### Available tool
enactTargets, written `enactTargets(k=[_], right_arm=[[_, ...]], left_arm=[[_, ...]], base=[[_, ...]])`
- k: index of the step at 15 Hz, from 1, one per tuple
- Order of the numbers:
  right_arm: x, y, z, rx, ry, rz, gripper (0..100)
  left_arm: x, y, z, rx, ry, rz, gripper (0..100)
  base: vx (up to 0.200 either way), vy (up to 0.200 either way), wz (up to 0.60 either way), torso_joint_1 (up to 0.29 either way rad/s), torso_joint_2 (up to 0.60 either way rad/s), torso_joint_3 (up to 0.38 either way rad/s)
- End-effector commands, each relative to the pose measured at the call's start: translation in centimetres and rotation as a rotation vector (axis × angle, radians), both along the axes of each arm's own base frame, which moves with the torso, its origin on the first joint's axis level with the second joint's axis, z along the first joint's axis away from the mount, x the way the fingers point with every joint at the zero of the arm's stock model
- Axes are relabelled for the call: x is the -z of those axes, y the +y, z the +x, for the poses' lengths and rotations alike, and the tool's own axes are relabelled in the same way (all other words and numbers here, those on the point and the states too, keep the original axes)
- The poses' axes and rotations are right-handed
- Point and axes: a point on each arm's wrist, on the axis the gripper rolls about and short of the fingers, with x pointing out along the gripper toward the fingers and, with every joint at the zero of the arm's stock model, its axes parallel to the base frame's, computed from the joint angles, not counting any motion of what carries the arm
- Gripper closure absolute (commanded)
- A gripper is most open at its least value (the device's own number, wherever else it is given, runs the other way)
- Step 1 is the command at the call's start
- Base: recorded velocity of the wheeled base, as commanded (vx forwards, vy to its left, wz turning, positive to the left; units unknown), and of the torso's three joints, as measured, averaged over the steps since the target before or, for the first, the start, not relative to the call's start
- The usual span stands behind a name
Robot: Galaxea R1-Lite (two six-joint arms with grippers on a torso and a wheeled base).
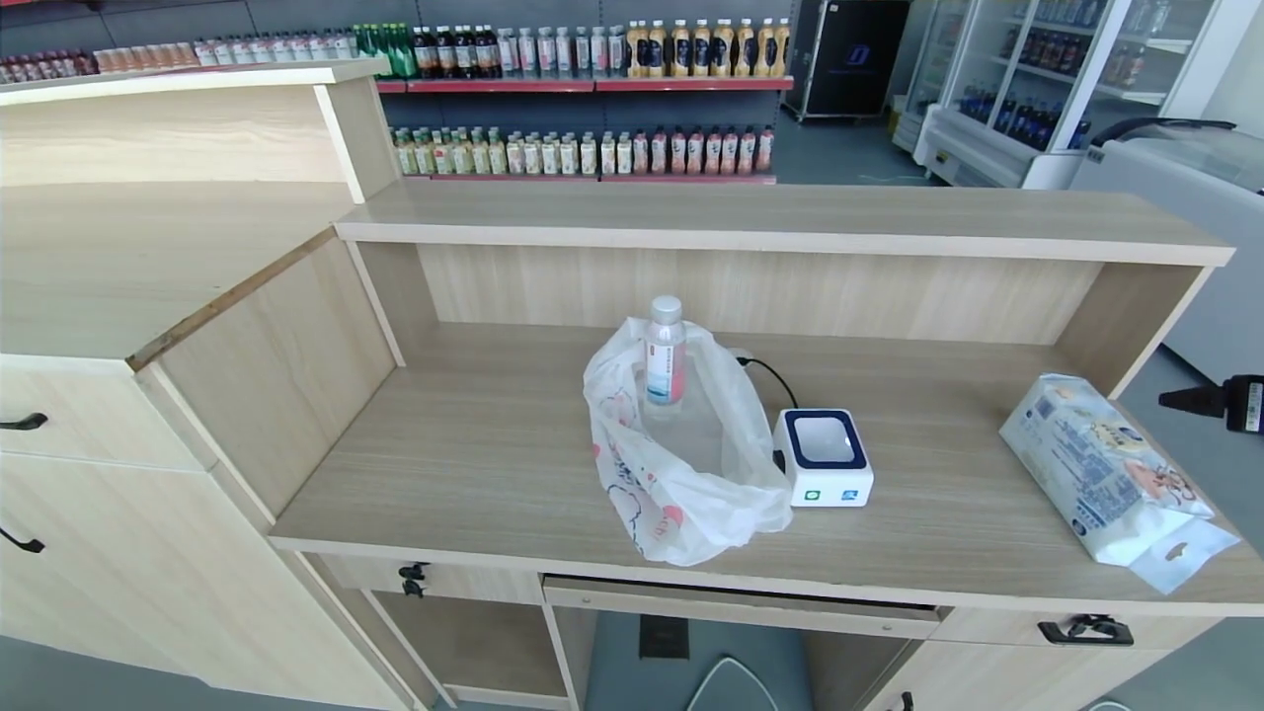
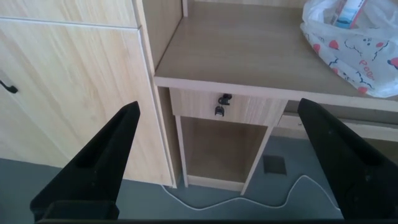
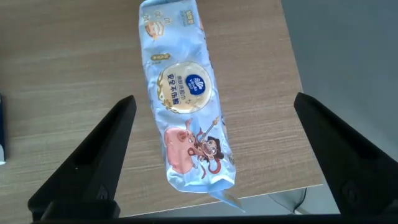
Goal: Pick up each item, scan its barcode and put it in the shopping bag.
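Observation:
A white printed shopping bag (image 1: 681, 474) lies open in the middle of the wooden counter (image 1: 474, 464), and a clear bottle (image 1: 665, 355) with a pink and blue label stands upright inside it. Right of the bag sits a white scanner (image 1: 822, 459) with a dark-rimmed window. A light blue tissue pack (image 1: 1111, 474) lies flat at the counter's right end. My right gripper (image 3: 216, 101) hangs open above this pack (image 3: 186, 93), fingers on either side and not touching it; it shows at the right edge (image 1: 1200, 400). My left gripper (image 2: 219, 107) is open and empty, off the counter's front left corner, with the bag (image 2: 354, 43) off to one side.
A raised shelf (image 1: 770, 222) runs along the back of the counter, and a taller cabinet (image 1: 148, 267) stands on the left. A black cable (image 1: 765, 370) leads from the scanner towards the back. The tissue pack's flap overhangs the front right corner. Drawers with black handles (image 1: 1084, 629) sit below.

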Motion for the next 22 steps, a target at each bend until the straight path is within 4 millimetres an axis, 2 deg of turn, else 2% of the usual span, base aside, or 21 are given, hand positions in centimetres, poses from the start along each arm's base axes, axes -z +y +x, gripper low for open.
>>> enactTargets(k=[1,7,8,9,12,17,22], right_arm=[[0.8,-0.8,0.6,0.032,0.049,-0.005,0],[4.6,-2.1,2.8,0.026,0.158,-0.023,0],[5.1,-2.1,2.9,0.021,0.170,-0.019,0],[6.4,-1.8,2.8,0.007,0.200,0.004,0],[7.7,-1.2,3.5,-0.043,0.218,0.027,0],[8.6,0.6,5.5,-0.113,0.190,-0.005,0],[8.0,0.6,5.5,-0.129,0.164,-0.005,0]], left_arm=[[0.0,0.0,0.0,-0.001,0.000,0.000,0],[0.0,0.0,0.0,-0.001,0.000,0.000,0],[0.0,0.0,0.0,-0.001,0.000,0.000,0],[0.0,0.0,0.0,-0.001,0.000,0.000,0],[0.0,0.0,0.0,-0.001,0.000,0.000,0],[0.0,0.0,0.0,-0.001,0.000,0.000,0],[0.0,0.0,0.0,-0.001,0.000,0.000,0]], base=[[0.000,0.000,0.00,0.000,0.00,0.000],[0.000,0.000,0.00,0.000,0.00,0.000],[0.000,0.000,0.00,0.000,0.00,0.000],[0.000,0.000,0.00,0.000,0.00,0.000],[0.000,0.000,0.00,0.000,0.00,0.000],[0.000,0.000,0.00,0.000,0.00,0.000],[0.000,0.000,0.00,0.000,0.00,0.000]])
